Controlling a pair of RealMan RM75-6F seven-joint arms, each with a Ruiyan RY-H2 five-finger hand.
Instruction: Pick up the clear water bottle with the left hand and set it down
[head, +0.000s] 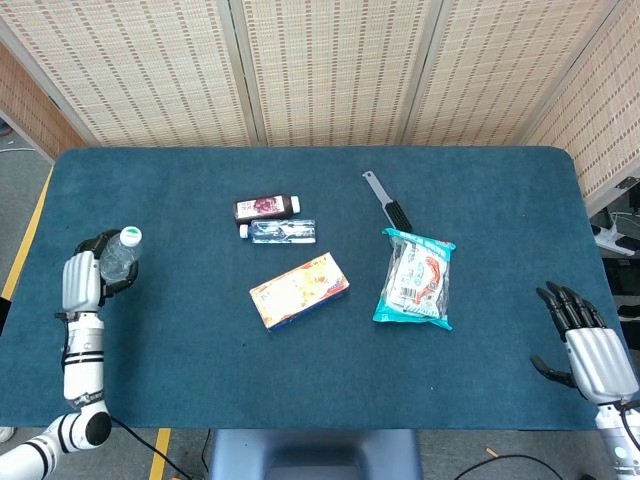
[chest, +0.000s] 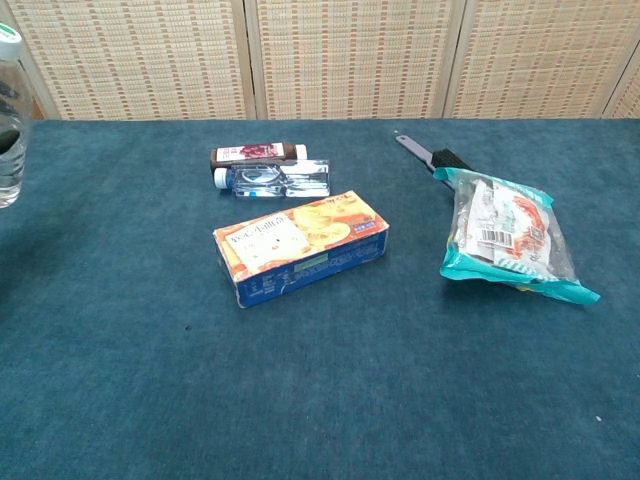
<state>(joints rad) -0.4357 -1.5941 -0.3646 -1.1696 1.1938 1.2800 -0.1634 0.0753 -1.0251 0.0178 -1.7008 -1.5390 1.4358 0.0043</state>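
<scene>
The clear water bottle (head: 120, 257) with a white cap is held upright above the table's left side. My left hand (head: 83, 281) grips it, dark fingers wrapped round its body. In the chest view only part of the bottle (chest: 8, 120) shows at the far left border, with dark fingers across it. My right hand (head: 585, 338) hovers over the table's right front corner, fingers spread, holding nothing.
On the blue table cloth (head: 200, 350) lie a dark-red bottle (head: 266, 207), a small clear bottle (head: 283, 231), an orange box (head: 299, 290), a teal snack bag (head: 416, 279) and a grey-handled brush (head: 388, 204).
</scene>
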